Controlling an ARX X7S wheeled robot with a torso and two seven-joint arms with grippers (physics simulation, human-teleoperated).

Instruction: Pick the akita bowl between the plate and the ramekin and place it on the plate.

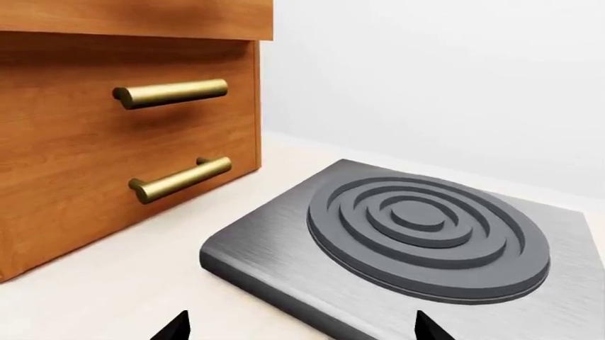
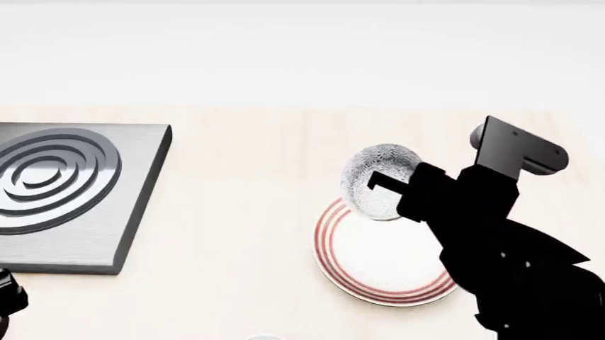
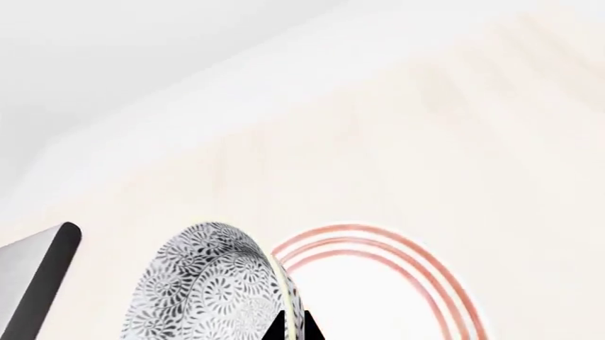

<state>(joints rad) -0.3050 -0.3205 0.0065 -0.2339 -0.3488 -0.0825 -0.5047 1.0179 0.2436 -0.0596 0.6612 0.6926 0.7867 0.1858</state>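
The akita bowl (image 2: 378, 177) is grey-and-white speckled and hangs tilted over the far rim of the plate (image 2: 378, 262), held off the counter. My right gripper (image 2: 389, 185) is shut on the bowl's rim. In the right wrist view the bowl (image 3: 203, 290) fills the lower left, its thin rim pinched between my fingertips (image 3: 290, 327), with the red-ringed plate (image 3: 397, 283) beyond it. The ramekin is out of view. My left gripper (image 1: 297, 329) is open with nothing between its fingers, hovering by the stove burner plate.
A grey metal burner plate (image 2: 66, 191) with concentric rings lies at the left of the counter. In the left wrist view a wooden cabinet (image 1: 85, 142) with two brass drawer handles (image 1: 175, 92) stands beside the burner plate (image 1: 426, 234).
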